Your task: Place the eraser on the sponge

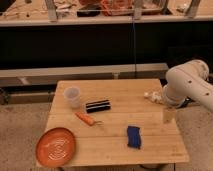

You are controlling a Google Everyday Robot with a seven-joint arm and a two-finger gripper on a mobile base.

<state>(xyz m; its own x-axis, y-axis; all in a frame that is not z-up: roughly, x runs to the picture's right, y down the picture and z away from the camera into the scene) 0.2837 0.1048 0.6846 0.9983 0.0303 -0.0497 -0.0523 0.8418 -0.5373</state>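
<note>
Your gripper [169, 115] hangs over the table's [150, 112] right edge, and there's no telling whether it's gaping or clamped. The eraser [98, 105] lies well to its left, long axis left-right. It's apart from the sponge [133, 136], which sits nearer, closer to the gripper.

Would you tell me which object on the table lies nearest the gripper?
The small white object at far right: the gripper hangs just beside it, while the blue sponge lies farther off.
</note>
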